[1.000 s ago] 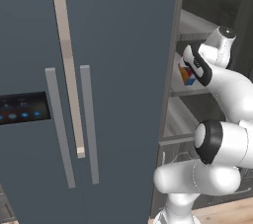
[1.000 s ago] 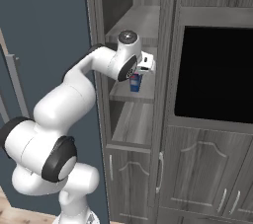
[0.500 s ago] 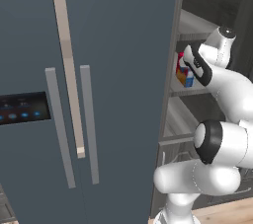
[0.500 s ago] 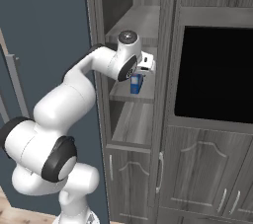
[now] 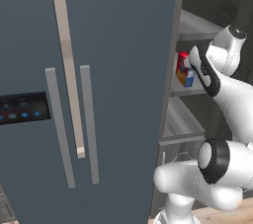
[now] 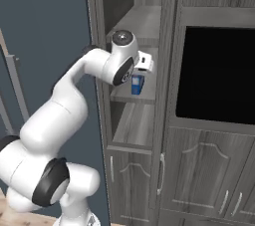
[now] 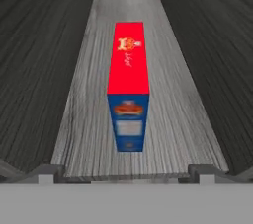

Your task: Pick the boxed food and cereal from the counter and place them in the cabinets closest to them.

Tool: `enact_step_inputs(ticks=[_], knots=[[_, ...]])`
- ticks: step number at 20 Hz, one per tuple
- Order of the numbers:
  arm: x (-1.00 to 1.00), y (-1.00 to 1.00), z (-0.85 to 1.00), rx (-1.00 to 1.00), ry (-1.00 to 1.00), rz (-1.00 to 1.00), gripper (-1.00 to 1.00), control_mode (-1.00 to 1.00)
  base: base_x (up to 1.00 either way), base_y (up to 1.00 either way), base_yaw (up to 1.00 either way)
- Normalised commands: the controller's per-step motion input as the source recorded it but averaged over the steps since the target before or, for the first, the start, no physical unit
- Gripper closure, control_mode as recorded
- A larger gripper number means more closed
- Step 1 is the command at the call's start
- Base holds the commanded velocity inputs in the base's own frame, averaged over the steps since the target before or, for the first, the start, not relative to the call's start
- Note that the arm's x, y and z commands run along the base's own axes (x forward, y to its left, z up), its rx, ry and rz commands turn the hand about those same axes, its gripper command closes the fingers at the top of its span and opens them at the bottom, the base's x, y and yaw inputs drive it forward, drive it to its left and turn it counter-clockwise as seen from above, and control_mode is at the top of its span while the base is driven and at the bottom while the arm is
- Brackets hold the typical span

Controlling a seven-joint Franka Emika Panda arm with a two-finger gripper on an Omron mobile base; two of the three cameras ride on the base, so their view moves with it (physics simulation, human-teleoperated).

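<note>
The cereal [image 7: 128, 85], a carton with a red face and a blue end, rests on a shelf of the open dark wood-grain cabinet [image 7: 84, 104]. My gripper [image 7: 127, 172] is open just in front of the carton, one fingertip on each side, touching nothing. From the left base view the cereal [image 5: 184, 70] stands on the shelf by the gripper [image 5: 193, 59]. The right base view shows its blue side [image 6: 137, 84] below the hand [image 6: 144, 64]. The boxed food and the counter are out of view.
The blue-grey fridge [image 5: 99, 70] with long bar handles stands directly left of the cabinet [image 6: 133, 98]. A black appliance opening [image 6: 219, 75] is to the right. Closed panelled doors [image 6: 134, 185] sit below, and more shelves lie above and below the cereal.
The jaws have gone from shut on the cereal to wide open, letting the carton go on the shelf. The arm has drawn back a little.
</note>
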Motion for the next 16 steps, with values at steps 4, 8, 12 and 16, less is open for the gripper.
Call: enact_step_inputs(ticks=[4,8,12,16], knots=[[-0.75,0.48,0.36,-0.16,0.06,0.00,-1.00,-1.00,0.00,0.00,0.00],[-0.85,0.61,0.24,-0.22,0.23,0.01,-1.00,-1.00,0.00,0.00,0.00],[-0.99,0.44,0.07,-0.19,0.21,0.02,-1.00,-1.00,0.00,0.00,0.00],[-1.00,0.22,0.00,-0.12,0.13,0.02,-1.00,-1.00,0.00,0.00,0.00]])
